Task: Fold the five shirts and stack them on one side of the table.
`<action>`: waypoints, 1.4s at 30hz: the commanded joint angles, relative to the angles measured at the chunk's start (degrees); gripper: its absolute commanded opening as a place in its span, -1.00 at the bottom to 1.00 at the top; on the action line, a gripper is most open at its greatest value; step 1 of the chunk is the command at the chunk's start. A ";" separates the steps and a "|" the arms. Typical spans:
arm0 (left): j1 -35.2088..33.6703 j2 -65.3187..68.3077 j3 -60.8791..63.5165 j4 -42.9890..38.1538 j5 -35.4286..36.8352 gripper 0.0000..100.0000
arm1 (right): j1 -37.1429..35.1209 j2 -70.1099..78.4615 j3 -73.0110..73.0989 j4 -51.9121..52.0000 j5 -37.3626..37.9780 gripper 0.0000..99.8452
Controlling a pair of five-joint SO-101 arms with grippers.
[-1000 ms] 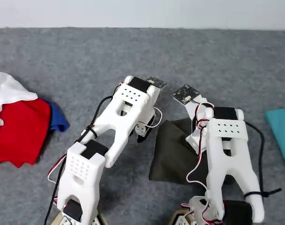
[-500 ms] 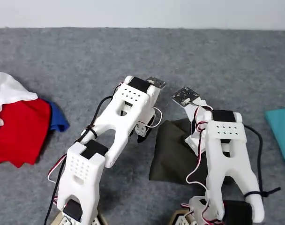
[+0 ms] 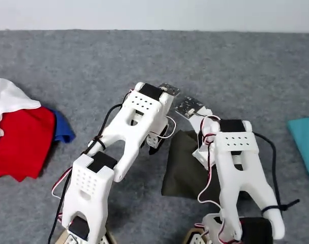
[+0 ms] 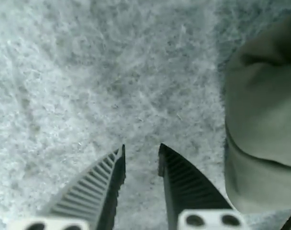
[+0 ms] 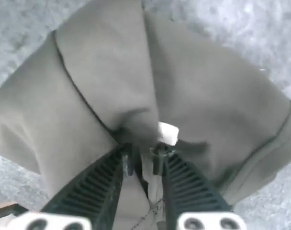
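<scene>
The olive shirt [image 3: 184,170] is seen under the right arm [image 3: 238,168], a red-white-blue shirt heap [image 3: 22,142] at the left edge, a teal shirt [image 3: 304,145] at the right.

No legible text, number, brand or sign for you to read in any view. Only label: white tag [image 5: 167,133] sewn on olive shirt [image 5: 102,76]; you cannot tell whether it carries print.
</scene>
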 commanded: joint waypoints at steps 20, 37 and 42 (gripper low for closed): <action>-0.35 -3.69 0.04 1.14 0.44 -0.78 | 2.33 -0.04 -0.18 -3.47 -0.09 -0.97; -0.35 -3.69 0.04 1.14 0.44 -0.78 | 2.51 -0.57 -13.54 5.05 -0.35 -0.97; -0.35 -3.69 0.04 1.14 0.44 -0.78 | 2.51 -0.57 -17.05 6.11 -0.18 -0.97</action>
